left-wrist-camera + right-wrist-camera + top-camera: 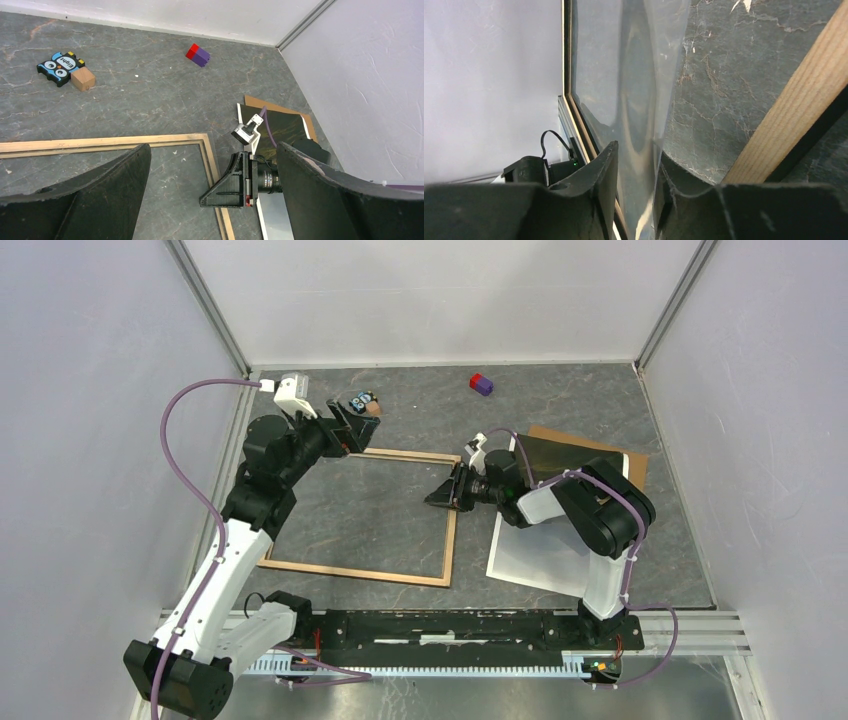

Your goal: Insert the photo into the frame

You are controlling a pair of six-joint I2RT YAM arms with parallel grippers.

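The frame lies flat mid-table, light wood side up; its rail shows in the left wrist view and the right wrist view. The photo lies face up to its right, dark landscape showing, partly under the right arm. My right gripper is low at the frame's right rail. Its jaws stand a little apart, with the edge of a clear glossy sheet between them. My left gripper hangs wide open over the frame's far rail, holding nothing.
A brown backing board lies under the photo's far end. A red and purple block sits near the back wall. An owl-shaped piece and a wooden cube lie by the left gripper. Walls close three sides.
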